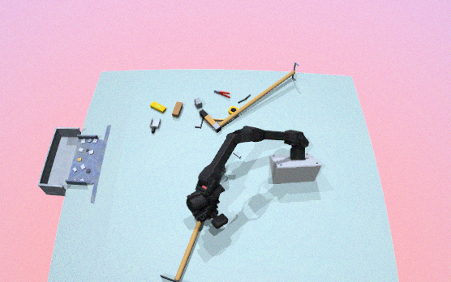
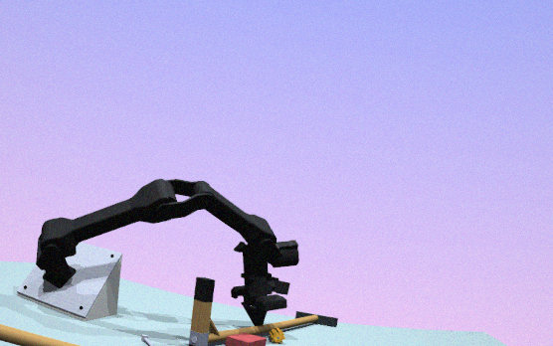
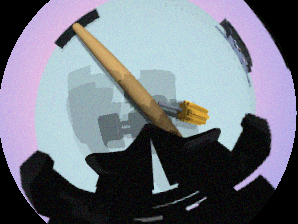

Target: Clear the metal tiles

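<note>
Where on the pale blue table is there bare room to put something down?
Bare: the wide stretch between the steel bench plate and the black arm; also the table behind the grey arm base. Crowded: the far middle around the yellow block and long wooden pole.

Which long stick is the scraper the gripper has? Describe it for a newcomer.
From the grey arm base, follow the black arm to its gripper. The scraper runs from there to the near table edge, ending in a dark crossbar, unlike the hooked pole lying at the far side.
</note>
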